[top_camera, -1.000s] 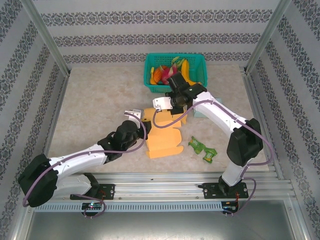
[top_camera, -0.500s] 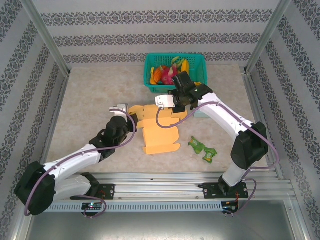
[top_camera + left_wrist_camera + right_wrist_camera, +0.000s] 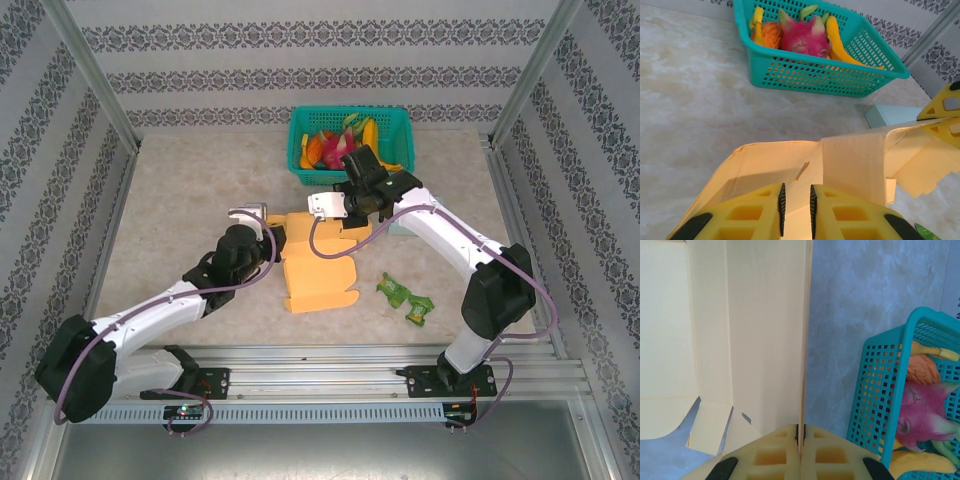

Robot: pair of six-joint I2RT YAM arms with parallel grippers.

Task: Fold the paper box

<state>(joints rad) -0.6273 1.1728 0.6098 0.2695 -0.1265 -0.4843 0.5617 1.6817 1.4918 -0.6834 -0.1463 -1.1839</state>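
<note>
While edge-on, paper box (image 3: 765, 340) tight inside right gripper (image 3: 800, 432).

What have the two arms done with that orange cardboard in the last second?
The left gripper pulled its side of the paper box out to the left, spreading it flatter. It then eased back, so the box is narrower again. The right gripper stayed nearly in place. Only the right gripper seems to have kept its pinch on the box. The basket and green packet stayed put.
</note>
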